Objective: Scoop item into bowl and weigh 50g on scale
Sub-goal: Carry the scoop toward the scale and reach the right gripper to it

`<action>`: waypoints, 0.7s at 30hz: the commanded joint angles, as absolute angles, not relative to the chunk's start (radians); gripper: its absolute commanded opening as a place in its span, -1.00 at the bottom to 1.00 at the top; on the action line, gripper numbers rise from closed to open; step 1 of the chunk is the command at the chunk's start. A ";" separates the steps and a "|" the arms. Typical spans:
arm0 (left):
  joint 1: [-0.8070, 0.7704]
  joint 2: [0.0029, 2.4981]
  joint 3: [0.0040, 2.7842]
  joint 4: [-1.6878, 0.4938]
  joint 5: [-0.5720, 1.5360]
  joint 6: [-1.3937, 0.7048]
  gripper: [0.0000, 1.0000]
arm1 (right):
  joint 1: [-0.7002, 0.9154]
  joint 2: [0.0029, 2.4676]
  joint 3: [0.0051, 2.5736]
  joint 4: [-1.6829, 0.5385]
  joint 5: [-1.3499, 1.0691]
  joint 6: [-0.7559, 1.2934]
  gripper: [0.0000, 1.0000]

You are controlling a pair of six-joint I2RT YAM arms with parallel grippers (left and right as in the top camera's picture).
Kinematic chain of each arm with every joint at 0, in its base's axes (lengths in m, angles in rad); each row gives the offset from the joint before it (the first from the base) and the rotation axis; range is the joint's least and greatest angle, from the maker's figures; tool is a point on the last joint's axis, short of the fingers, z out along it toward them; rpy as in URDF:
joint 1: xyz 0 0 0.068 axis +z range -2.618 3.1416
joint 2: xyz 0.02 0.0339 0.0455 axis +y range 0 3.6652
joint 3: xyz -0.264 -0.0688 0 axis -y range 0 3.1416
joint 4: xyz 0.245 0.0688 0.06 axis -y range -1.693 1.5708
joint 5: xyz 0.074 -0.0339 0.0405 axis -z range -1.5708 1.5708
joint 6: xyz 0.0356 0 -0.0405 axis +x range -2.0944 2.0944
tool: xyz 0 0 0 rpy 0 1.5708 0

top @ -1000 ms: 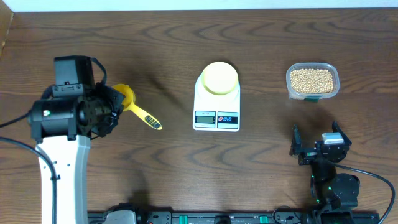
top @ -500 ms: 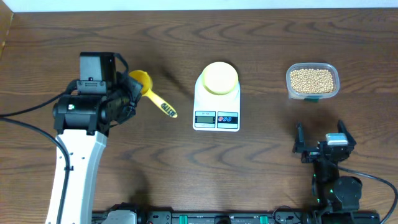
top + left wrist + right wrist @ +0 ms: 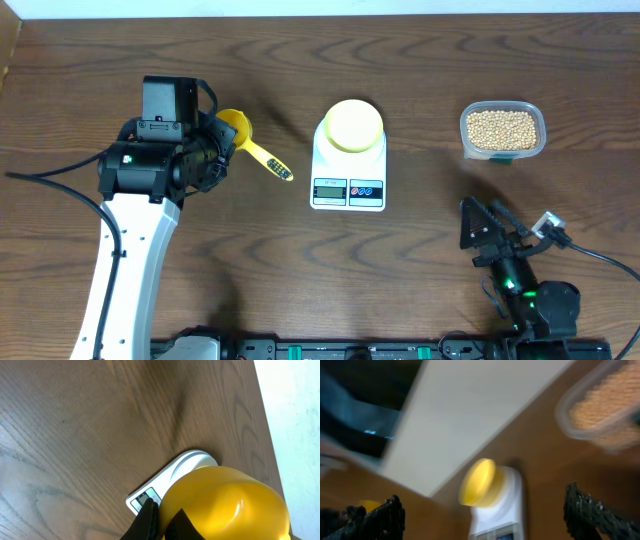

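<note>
Now the left gripper [image 3: 212, 152], its fingers pinching the yellow scoop [image 3: 236, 128], has carried it nearer the scale [image 3: 348, 188] bearing the seemingly empty bowl [image 3: 352, 125], so a handover to the other gripper looks imminent, while the soybeans [image 3: 502, 128] wait beyond the wide-spread right gripper [image 3: 495, 232], whose wrist view is blurred.

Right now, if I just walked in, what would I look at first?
Probably the bright yellow scoop, gripped in the left gripper over the left side of the table. Next comes the pale yellow bowl sitting on the white scale in the middle. At the far right is the clear tub full of tan beans.
</note>
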State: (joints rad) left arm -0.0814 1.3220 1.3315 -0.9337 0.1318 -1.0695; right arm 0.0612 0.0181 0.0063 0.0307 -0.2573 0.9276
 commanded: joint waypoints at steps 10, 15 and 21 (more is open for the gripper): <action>-0.085 1.326 1.329 -0.936 0.126 -1.093 -0.85 | 0.065 0.369 0.259 0.172 -0.620 0.992 0.98; -0.085 1.326 1.328 -0.933 0.126 -1.174 -0.85 | 0.066 0.648 0.522 0.122 -0.826 0.873 0.99; -0.085 1.326 1.328 -0.933 0.126 -1.299 -0.85 | 0.121 0.944 0.852 -0.085 -0.931 0.747 0.99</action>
State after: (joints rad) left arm -0.0814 1.3224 1.3308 -0.9340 0.1318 -1.1999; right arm 0.0799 0.8536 0.7410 -0.0269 -0.8326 0.8558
